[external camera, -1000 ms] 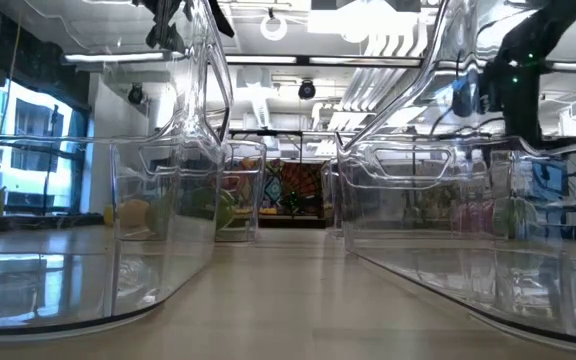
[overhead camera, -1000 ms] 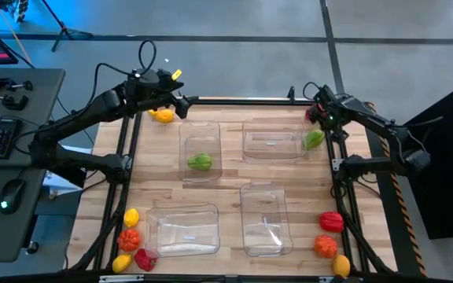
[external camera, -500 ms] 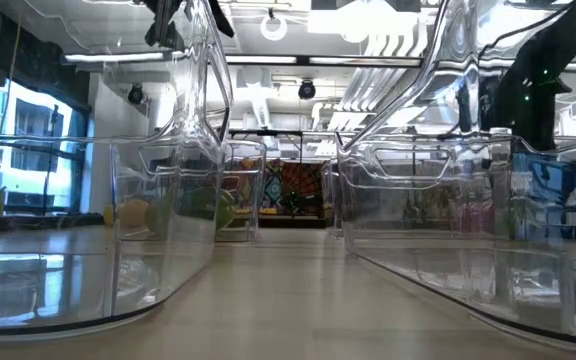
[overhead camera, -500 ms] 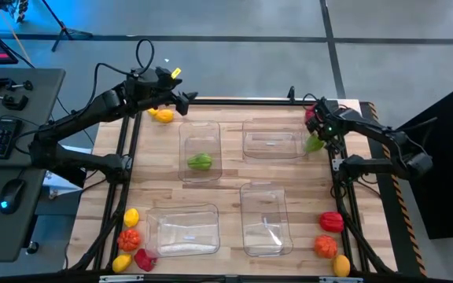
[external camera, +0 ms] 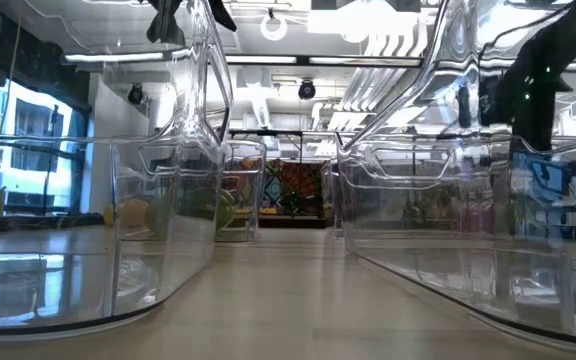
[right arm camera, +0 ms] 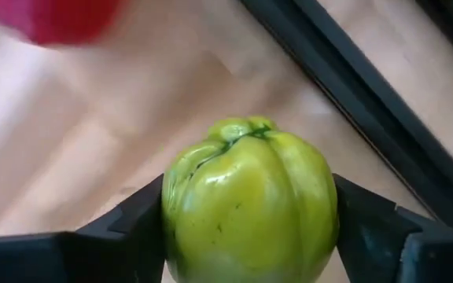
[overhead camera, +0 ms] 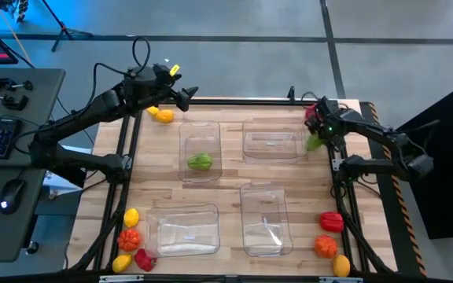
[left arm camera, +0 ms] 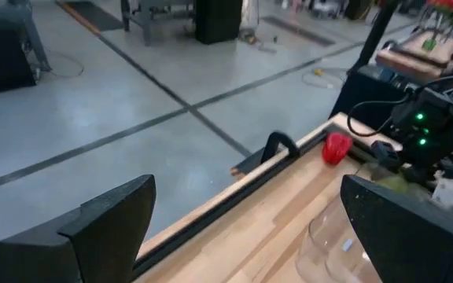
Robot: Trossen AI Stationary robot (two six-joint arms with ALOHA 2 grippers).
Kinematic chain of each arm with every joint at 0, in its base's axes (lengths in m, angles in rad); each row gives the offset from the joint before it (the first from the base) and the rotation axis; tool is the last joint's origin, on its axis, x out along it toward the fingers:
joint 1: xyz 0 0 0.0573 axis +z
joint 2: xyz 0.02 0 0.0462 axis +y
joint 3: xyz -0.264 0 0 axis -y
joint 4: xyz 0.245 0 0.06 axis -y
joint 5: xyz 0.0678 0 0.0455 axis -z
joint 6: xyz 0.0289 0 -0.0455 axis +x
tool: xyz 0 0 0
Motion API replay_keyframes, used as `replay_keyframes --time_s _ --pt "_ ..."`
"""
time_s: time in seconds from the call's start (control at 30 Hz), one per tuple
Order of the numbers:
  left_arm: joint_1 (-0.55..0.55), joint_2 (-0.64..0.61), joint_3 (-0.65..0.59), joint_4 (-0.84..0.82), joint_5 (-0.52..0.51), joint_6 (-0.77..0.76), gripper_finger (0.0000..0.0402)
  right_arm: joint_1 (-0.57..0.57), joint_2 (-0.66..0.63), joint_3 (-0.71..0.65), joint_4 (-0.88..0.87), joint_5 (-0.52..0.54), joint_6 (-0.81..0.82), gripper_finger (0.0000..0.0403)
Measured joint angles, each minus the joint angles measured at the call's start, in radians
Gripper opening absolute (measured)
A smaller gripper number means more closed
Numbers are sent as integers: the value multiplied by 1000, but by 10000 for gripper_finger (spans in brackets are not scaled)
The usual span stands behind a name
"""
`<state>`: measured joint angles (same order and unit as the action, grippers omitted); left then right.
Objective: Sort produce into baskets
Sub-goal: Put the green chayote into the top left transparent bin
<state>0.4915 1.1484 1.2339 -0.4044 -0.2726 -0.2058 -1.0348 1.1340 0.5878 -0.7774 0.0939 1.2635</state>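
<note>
My right gripper point(overhead camera: 316, 137) stands at the table's far right, shut on a green pepper point(right arm camera: 250, 208) that lies beside the far right basket point(overhead camera: 272, 141). A red piece point(overhead camera: 313, 115) lies just beyond it. My left gripper point(overhead camera: 184, 96) hangs open above the table's far edge, holding nothing. The far left basket point(overhead camera: 200, 135) holds one green piece point(overhead camera: 200, 162). Two more clear baskets point(overhead camera: 183, 229) point(overhead camera: 264, 218) stand on the near half. My right gripper pinches the green pepper between its two fingers point(right arm camera: 128, 228), one on each of its opposite bulging sides point(right arm camera: 181, 212). The fingers come from above, pointing steeply down. The pepper lies on its side with its stem dimple facing sideways, on the wooden table.
A yellow and an orange piece point(overhead camera: 162, 115) lie at the far left. Several yellow, orange and red pieces point(overhead camera: 130, 240) lie near left, and three more point(overhead camera: 330, 236) near right. The black frame rail point(overhead camera: 338, 169) runs close along the right edge.
My right gripper has come down and toward the near edge, onto the green pepper, which has stayed in place. My left gripper has tipped its fingers slightly upward without shifting place.
</note>
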Motion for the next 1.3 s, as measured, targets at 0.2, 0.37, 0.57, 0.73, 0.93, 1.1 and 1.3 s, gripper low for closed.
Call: replay_keyframes --time_s 0.2,0.37,0.57,0.73,0.93,1.1,1.3 --pt "0 -25 -1 173 2 92 390 -15 -85 189 -78 150 -197 262" --pt "-1 -41 -1 303 4 110 390 3 -126 360 -72 197 -399 269" --pt "-1 -47 -1 297 39 -9 390 181 -109 375 220 -22 -492 275" --pt "-1 -47 -1 298 149 -91 390 436 4 279 583 -72 -400 277" --pt "-1 -50 -1 299 233 -159 390 679 262 275 1072 -94 -382 278" --pt "-1 -50 -1 299 247 -187 390 760 470 393 1163 -172 -457 278" --pt "-1 -50 -1 300 246 -201 390 784 620 531 1163 -258 -503 279"
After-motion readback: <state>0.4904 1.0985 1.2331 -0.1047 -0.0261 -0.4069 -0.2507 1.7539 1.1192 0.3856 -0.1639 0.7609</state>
